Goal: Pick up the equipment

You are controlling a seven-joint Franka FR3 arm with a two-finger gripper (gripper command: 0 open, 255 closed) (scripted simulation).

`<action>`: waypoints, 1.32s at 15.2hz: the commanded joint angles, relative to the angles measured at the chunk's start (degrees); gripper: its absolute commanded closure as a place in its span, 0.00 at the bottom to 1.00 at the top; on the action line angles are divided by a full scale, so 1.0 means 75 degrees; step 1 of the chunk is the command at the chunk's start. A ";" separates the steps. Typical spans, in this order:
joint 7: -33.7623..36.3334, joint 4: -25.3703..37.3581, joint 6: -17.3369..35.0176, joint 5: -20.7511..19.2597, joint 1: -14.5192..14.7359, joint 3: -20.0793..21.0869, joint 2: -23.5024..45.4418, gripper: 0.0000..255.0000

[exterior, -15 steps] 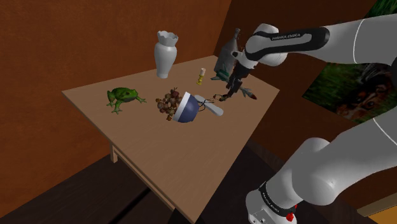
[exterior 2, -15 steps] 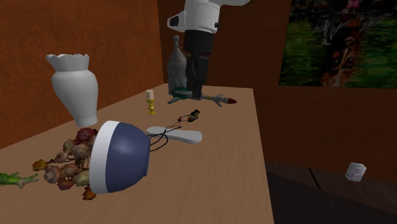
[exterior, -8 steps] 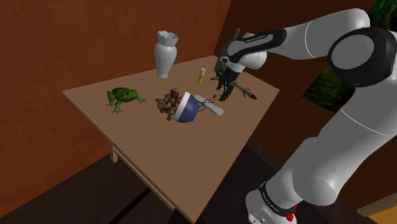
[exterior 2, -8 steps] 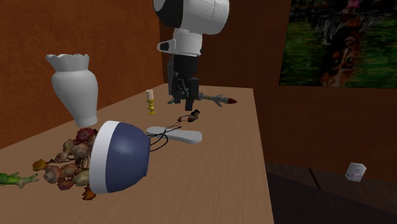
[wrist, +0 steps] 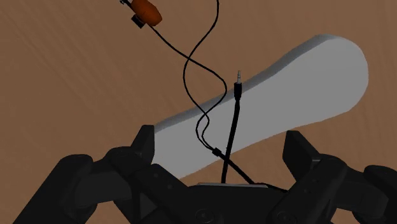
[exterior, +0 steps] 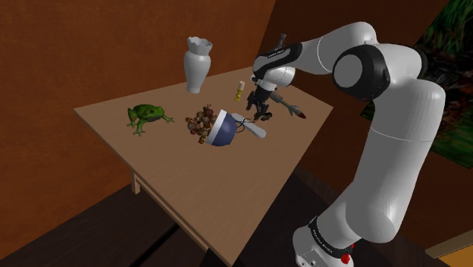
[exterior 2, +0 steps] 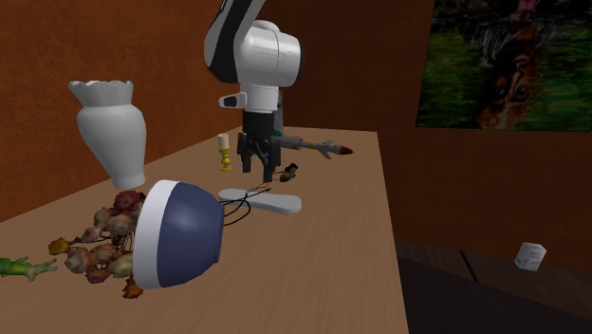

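Grey paddle-shaped equipment (exterior: 256,131) lies flat on the wooden table (exterior: 189,174), at 3 o'clock of the blue-and-white pot (exterior: 222,129) in the shoulder view. Thin black cable (wrist: 191,63) loops across it and ends in an orange earbud (wrist: 145,11). Gripper (exterior: 261,114) hangs at its 12 o'clock, fingers spread, holding nothing. Wrist view: equipment lies beyond the gap, untouched.

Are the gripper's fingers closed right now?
No, the gripper is open in the wrist view: its fingers stand apart, with the grey device showing in the gap between them.
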 commanded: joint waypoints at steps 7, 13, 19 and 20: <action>-0.0301 -0.0042 0.0473 0.0337 -0.0124 0.0199 0.0502 0.00; -0.0302 -0.0053 0.0443 0.0312 -0.0125 0.0179 0.0460 1.00; -0.0228 -0.0013 0.0331 0.0243 -0.0087 0.0145 0.0371 1.00; -0.0192 0.0005 0.0258 0.0197 -0.0070 0.0120 0.0307 1.00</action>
